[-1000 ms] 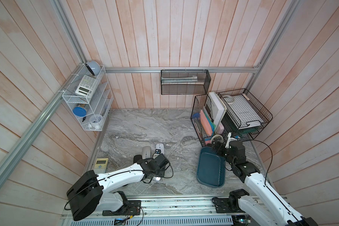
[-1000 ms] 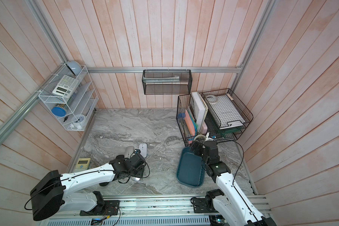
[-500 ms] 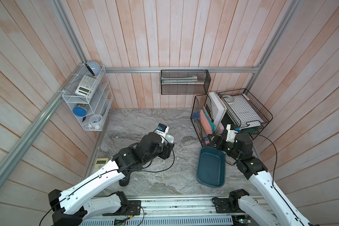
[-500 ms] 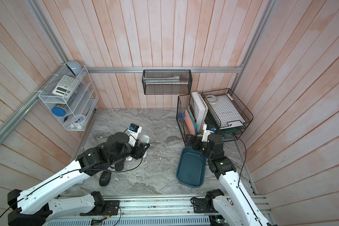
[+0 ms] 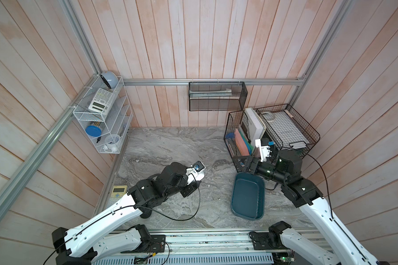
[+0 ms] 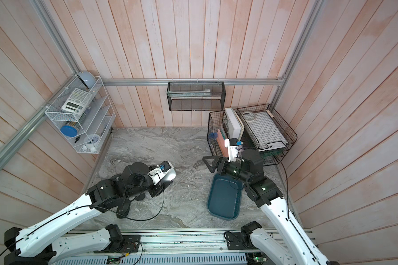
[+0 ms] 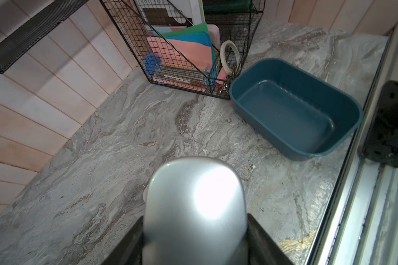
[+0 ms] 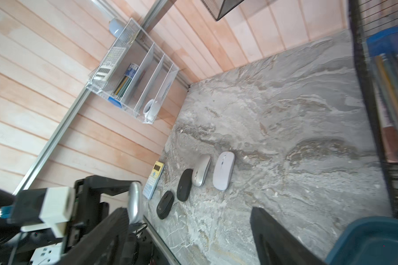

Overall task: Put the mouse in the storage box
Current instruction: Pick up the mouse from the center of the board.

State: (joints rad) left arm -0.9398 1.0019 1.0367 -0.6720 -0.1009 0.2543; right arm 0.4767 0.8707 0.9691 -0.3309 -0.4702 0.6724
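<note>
A silver mouse (image 7: 194, 206) is clamped between the jaws of my left gripper (image 7: 194, 247), which holds it in the air over the marble table left of centre. Both top views show part of this mouse (image 5: 200, 176) (image 6: 171, 175). It also shows edge-on in the right wrist view (image 8: 135, 202). The storage box, a dark teal bin (image 5: 248, 199) (image 6: 224, 199) (image 7: 294, 110), lies empty at the right. My right gripper (image 5: 241, 164) (image 8: 189, 238) hangs open above the box's far end, pointing left, with nothing between its fingers.
Several more mice lie in a row by the left edge, among them a white one (image 8: 223, 171), a silver one (image 8: 201, 169) and a black one (image 8: 184, 184), next to a yellow calculator (image 5: 117, 193). Black wire baskets (image 5: 239, 137) stand behind the box. A white rack (image 5: 104, 119) hangs on the left wall.
My left arm has risen from the row of mice with the silver mouse in its jaws. My right gripper has lifted off the box's far end and swung to point left.
</note>
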